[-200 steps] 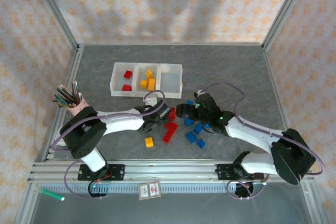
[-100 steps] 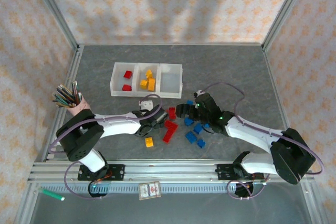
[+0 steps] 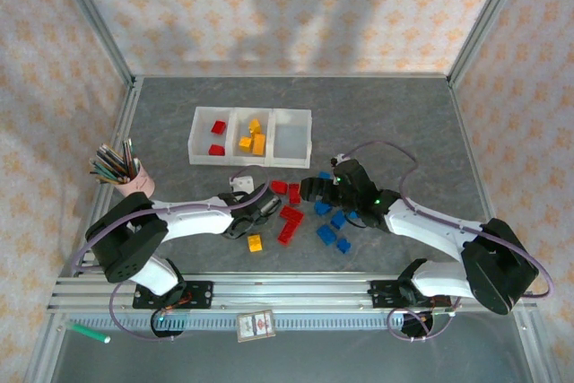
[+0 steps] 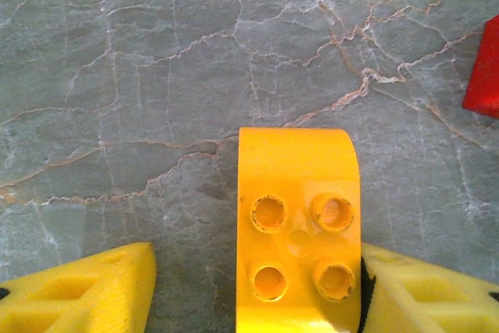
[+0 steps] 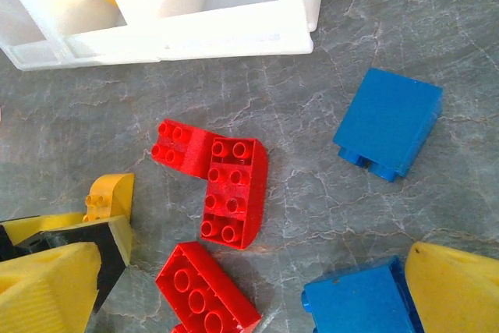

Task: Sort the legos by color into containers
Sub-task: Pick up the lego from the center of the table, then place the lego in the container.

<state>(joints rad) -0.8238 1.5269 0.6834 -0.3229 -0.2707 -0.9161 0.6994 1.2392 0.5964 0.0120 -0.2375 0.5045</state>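
Nearest the arm bases, the left fingers have drawn back from the cluster of red bricks and now straddle one of the two loose yellow bricks. It lies flat on the table, well short of the containers. The fingers have narrowed over the last second: one already presses the brick's side while the other stands off with bare table between, so they are closing but grip nothing yet. That reads as the start of a pick, with the brick due for the middle compartment where other yellow pieces lie. The brick is smooth, hard, glossy plastic, with four hollow-topped studs on a block whose far end curves over. The fingers are matte yellow with a ribbed, latticed surface, and the table is grey with pale stone-like veins. A little farther out, the right fingers have not moved and stay spread wide, holding nothing, over the loose red bricks and blue bricks, all studded blocks with softened edges. Farthest, the containers are thin milky-white plastic in three square-cornered compartments. The left one holds two red pieces, the middle one yellow ones, and the right one looks empty, so the blues are all still to sort.
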